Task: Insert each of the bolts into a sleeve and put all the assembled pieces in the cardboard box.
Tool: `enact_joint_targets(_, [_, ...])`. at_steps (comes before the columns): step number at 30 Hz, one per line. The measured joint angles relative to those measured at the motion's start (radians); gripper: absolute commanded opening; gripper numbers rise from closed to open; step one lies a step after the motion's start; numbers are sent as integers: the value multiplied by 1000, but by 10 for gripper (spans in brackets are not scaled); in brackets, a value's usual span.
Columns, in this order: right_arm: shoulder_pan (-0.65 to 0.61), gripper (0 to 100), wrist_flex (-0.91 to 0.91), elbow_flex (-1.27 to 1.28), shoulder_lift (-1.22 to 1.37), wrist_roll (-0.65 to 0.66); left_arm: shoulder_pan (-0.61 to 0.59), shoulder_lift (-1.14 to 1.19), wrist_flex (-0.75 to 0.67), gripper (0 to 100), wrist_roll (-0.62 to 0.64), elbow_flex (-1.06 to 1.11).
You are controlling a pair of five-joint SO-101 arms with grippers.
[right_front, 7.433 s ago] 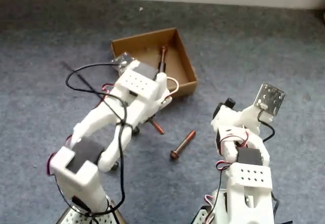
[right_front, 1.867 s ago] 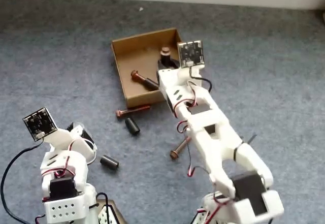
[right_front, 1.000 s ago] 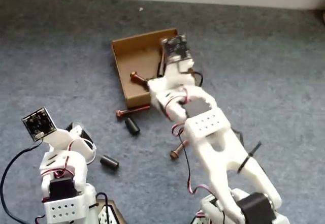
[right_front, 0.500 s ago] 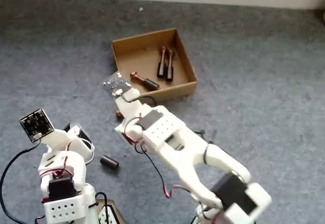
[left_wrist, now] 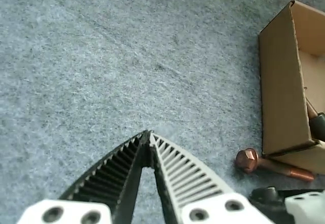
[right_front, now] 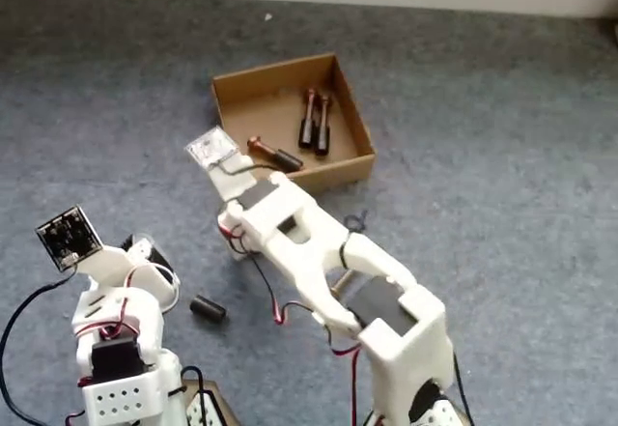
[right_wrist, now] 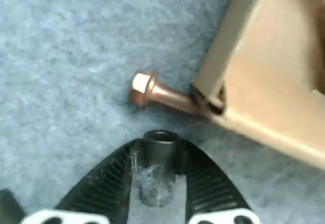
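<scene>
- high view: the cardboard box [right_front: 266, 107] stands open on the grey table [right_front: 483, 156]. three assembled pieces [right_front: 311, 117] lie inside, two side by side toward the far right wall and one apart, nearer the front wall.
- high view: the right arm [right_front: 328, 262] is extended across the table to the box's near left corner. the left arm [right_front: 116, 329] is folded back at the near left. a loose sleeve [right_front: 207, 308] lies on the table between the arms, well apart from the box.
- left wrist view: the left gripper [left_wrist: 149, 136] is clenched, tips meeting, over the table. a bolt [left_wrist: 271, 166] lies on the table just beside the box's outer wall.
- right wrist view: the right gripper [right_wrist: 160, 155] is closing on a black sleeve [right_wrist: 159, 140], open end forward. the bolt lies just beyond it, hex head pointing away from the box and shank end at the box corner. sleeve and bolt are near, not touching.
</scene>
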Motion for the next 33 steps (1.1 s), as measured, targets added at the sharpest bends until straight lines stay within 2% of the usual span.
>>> enact_joint_targets(8, [-5,3,224,-57,-18,0,0,0,0,6,0,0])
enact_joint_targets(15, [68,3,365,-32,-281,2,0,0,0,6,0,0])
enact_joint_targets(23, [161,3,393,222,-643,2,0,0,0,6,0,0])
enact_joint_targets(29, [318,3,394,439,-798,5,0,0,0,6,0,0])
enact_joint_targets(33, [423,3,394,559,-818,101,0,0,0,6,0,0])
